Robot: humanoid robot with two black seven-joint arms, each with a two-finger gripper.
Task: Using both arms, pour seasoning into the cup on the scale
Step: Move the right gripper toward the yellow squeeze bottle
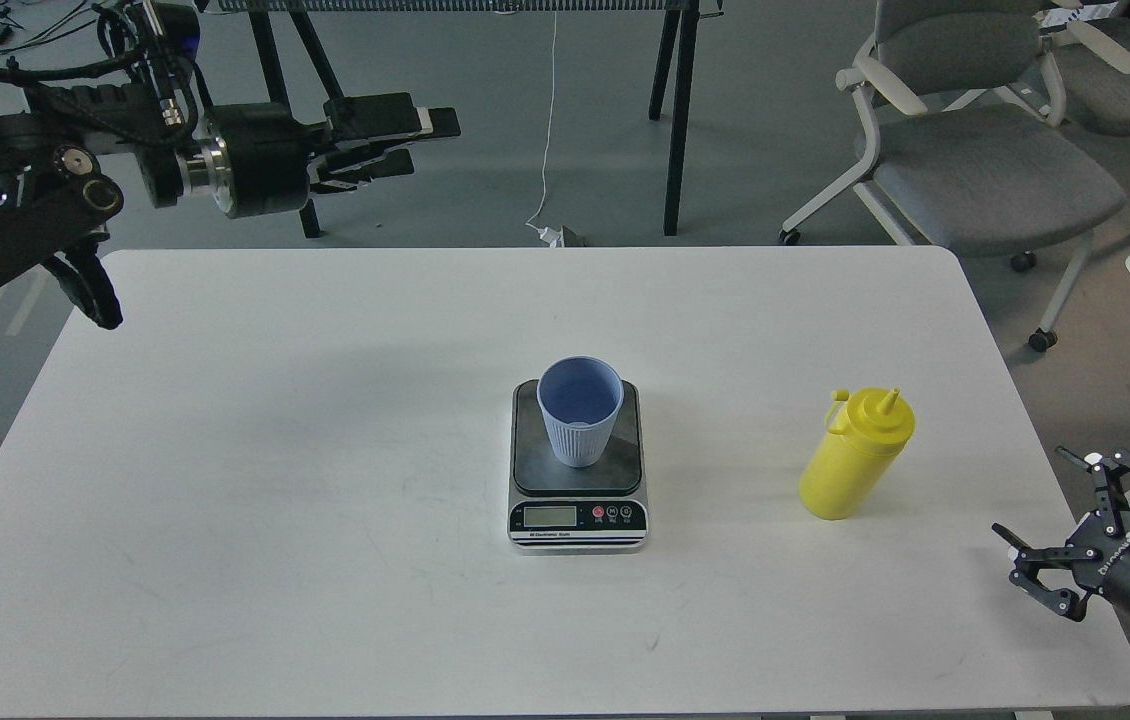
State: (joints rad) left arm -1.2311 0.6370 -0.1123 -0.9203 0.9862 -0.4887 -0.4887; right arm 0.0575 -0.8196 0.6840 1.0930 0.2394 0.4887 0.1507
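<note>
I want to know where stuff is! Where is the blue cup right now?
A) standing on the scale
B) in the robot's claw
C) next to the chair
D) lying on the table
A: the cup stands upright on the dark plate of the scale, with no gripper touching it.

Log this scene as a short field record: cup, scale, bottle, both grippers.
cup: light blue, upright on the scale's plate
scale: mid-table, display facing the robot
bottle: yellow, upright on the table, right of the scale, not held
left gripper: raised beyond the table's far left edge, holding nothing
right gripper: open, low at the table's right edge, near the bottle, apart from it
</note>
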